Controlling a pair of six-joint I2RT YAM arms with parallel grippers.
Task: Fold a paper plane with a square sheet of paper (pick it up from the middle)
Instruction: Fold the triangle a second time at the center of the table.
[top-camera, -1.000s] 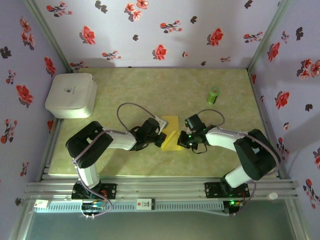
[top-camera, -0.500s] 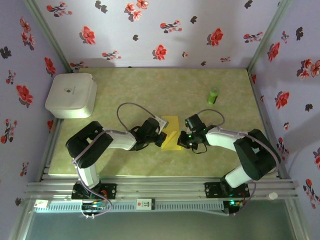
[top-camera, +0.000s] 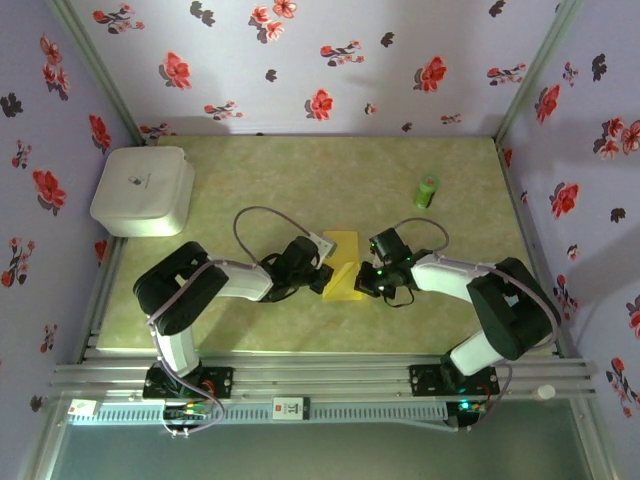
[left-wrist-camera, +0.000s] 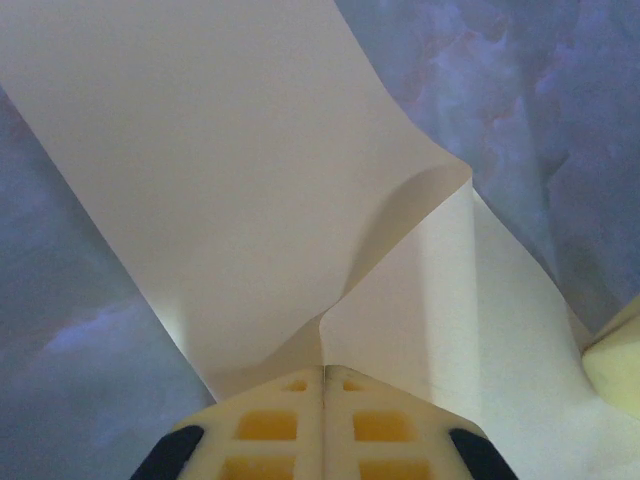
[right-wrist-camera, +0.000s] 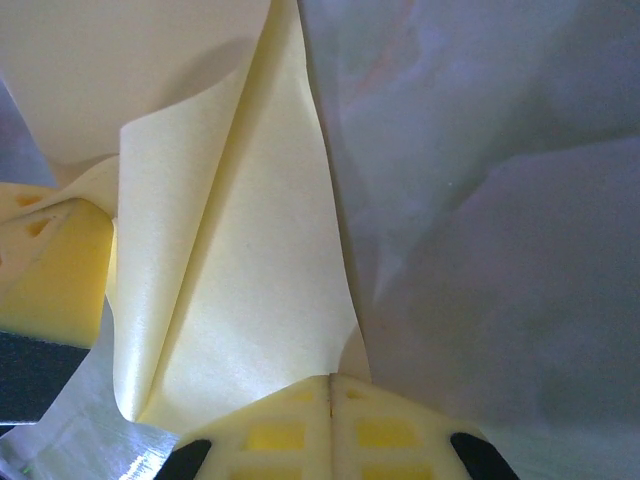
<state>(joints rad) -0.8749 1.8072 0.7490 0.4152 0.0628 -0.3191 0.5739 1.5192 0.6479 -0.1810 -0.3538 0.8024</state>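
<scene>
Left end effector (left-wrist-camera: 322, 372), right end effector (right-wrist-camera: 331, 382): both clenched on square sheet of paper (top-camera: 343, 262). Opposed grips probably tent the crease.

From where I stand, no writing can be read. The white box (top-camera: 142, 190) at the far left carries a small dark emblem on its lid, too small to make out. On the near rail (top-camera: 400, 385) sits a little white label (top-camera: 291, 407) with dark marks, also not legible.
</scene>
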